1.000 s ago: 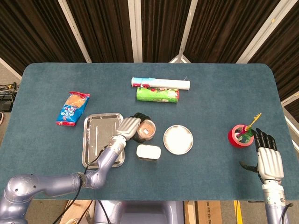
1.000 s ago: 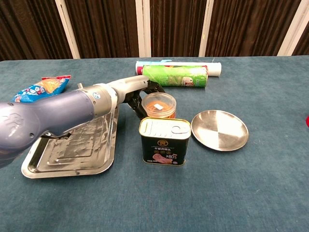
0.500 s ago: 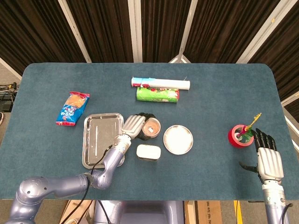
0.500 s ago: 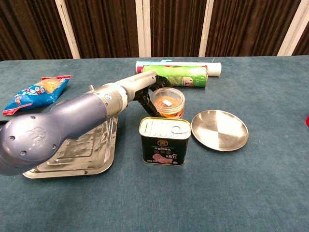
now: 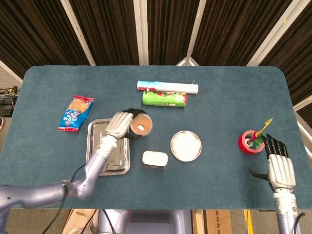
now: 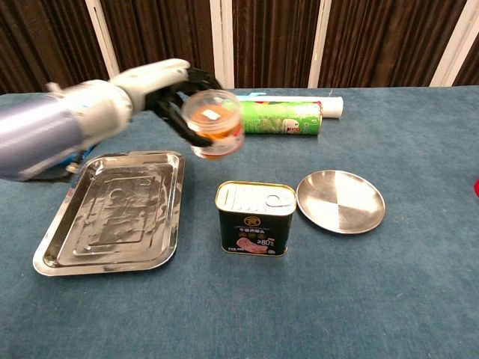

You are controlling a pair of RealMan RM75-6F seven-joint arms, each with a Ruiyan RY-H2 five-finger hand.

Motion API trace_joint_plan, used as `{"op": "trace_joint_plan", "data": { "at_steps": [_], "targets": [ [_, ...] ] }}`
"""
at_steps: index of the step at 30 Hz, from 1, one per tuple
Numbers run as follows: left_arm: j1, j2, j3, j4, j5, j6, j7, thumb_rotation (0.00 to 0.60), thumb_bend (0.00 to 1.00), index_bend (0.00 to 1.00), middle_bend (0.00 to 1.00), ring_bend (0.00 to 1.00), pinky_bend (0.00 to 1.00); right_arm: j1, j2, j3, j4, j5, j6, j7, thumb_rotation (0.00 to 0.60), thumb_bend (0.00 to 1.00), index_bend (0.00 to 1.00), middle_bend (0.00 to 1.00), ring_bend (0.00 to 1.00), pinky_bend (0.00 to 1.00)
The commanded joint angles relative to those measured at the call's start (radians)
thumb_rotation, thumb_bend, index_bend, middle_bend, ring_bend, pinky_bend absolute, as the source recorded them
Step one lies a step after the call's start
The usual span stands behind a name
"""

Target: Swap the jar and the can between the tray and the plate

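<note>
Above the tray's far-right corner, the dark fingers (image 6: 176, 93) wrap around the jar (image 6: 215, 124), carrying it tilted and clear of the table (image 5: 229, 107). The left hand (image 5: 119, 126) reaches out from a long forearm that crosses over the tray (image 6: 105, 258). This looks like the jar's leg of the swap: next it wants setting upright on the bare tray. The can (image 6: 255, 218) waits on the table between tray and plate (image 6: 340, 200), both empty. The right hand (image 5: 280, 168) rests apart at the table's edge, fingers straight and holding nothing.
</note>
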Motion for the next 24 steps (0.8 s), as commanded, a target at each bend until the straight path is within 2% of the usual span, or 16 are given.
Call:
{"op": "trace_joint_plan", "data": {
  "at_steps": [1, 6, 13, 20, 24],
  "targets": [
    [0.076, 0.123, 0.059, -0.101, 0.022, 0.010, 0.001, 0.600, 0.43, 0.33, 0.30, 0.21, 0.26, 0.000, -0.001, 0.000, -0.002, 0.000, 0.001, -0.002, 0.600, 0.00, 0.00, 0.00, 0.00, 0.00],
    [0.130, 0.181, 0.113, -0.123, 0.065, -0.021, -0.078, 0.600, 0.43, 0.33, 0.29, 0.21, 0.26, 0.001, -0.004, -0.004, -0.009, -0.002, -0.001, -0.015, 0.600, 0.00, 0.00, 0.00, 0.00, 0.00],
    [0.164, 0.164, 0.169, -0.046, 0.159, -0.044, -0.169, 0.600, 0.41, 0.32, 0.27, 0.19, 0.25, 0.002, -0.009, -0.002, -0.005, 0.002, 0.001, -0.019, 0.600, 0.00, 0.00, 0.00, 0.00, 0.00],
    [0.180, 0.153, 0.191, 0.008, 0.209, -0.064, -0.229, 0.600, 0.40, 0.31, 0.24, 0.17, 0.24, 0.001, -0.008, -0.001, -0.005, 0.003, 0.001, -0.013, 0.600, 0.00, 0.00, 0.00, 0.00, 0.00],
    [0.188, 0.164, 0.203, 0.014, 0.215, -0.075, -0.229, 0.600, 0.34, 0.29, 0.19, 0.13, 0.21, 0.001, -0.007, -0.002, -0.005, 0.004, -0.001, -0.010, 0.600, 0.00, 0.00, 0.00, 0.00, 0.00]
  ]
}}
